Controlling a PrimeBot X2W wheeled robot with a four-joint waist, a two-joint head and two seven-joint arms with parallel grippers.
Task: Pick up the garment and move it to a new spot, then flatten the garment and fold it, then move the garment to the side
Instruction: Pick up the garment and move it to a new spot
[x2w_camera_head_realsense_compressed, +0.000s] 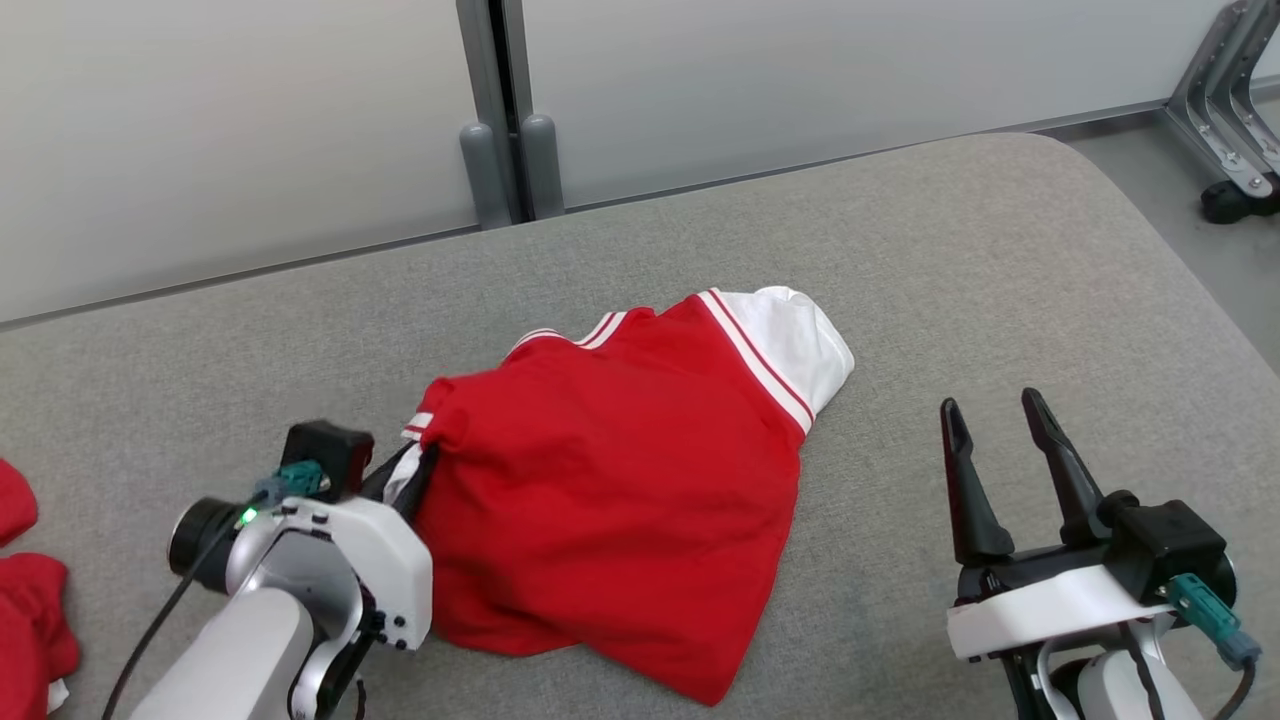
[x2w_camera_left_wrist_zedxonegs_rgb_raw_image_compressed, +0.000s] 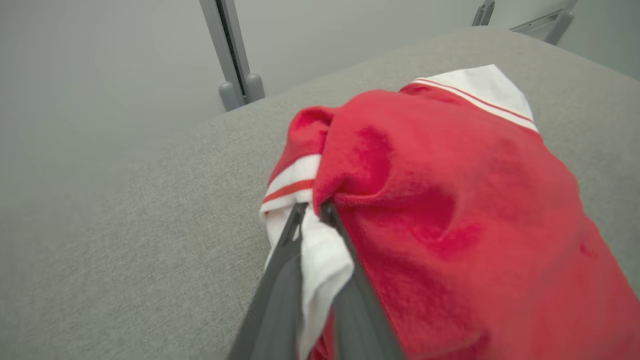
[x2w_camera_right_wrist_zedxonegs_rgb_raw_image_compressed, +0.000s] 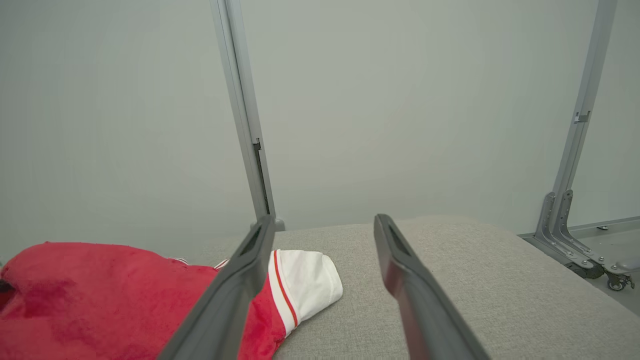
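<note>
the red shirt (x2w_camera_head_realsense_compressed: 620, 480) lies crumpled mid-way across the grey padded surface (x2w_camera_head_realsense_compressed: 1000, 250) – its white-striped edge pinched between the narrow fingers of the left gripper (x2w_camera_left_wrist_zedxonegs_rgb_raw_image_compressed: 312, 212). the right gripper (x2w_camera_head_realsense_compressed: 992, 408) sits apart to the right – fingers wide, holding nothing.

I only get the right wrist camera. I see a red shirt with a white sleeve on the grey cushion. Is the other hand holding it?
Observer: Yes. The left gripper is shut on the red and white fabric garment, pinching white cloth beside a striped cuff.
Operator: Is my gripper touching the shirt?
Observer: No. From the head view, the open right gripper stands to the garment's right, with bare grey padded cushion between them.
Operator: Anything else lying there?
Observer: Yes, more crumpled red cloth at the cushion's far left, apart from the garment.
</note>
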